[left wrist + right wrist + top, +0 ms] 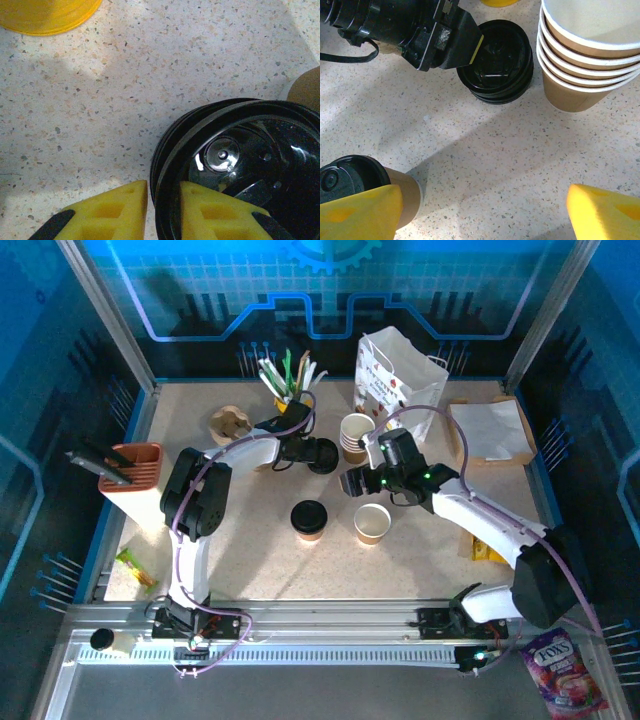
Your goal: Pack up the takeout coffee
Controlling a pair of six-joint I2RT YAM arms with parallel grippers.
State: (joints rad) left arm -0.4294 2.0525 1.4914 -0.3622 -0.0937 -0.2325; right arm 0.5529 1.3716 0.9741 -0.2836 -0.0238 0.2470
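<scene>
- Lidded cup [309, 520] stands upright mid-table, axis vertical; lidless cup [372, 523] stands near it, mouth up.
- Left gripper [164, 202] is part open astride the rim of the flat black lid [250, 150].
- Right gripper [482, 210] is spread wide and empty above bare table [495, 160].

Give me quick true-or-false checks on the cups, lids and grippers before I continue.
Both loose brown kraft-paper cups carry black lids. False: the lidded cup has one; the open cup beside it has none.
The left gripper straddles the rim of the top black plastic lid. True.
The right gripper grips a cup. False: it is open and empty.
The white paper bag stands upright at the back. True.
</scene>
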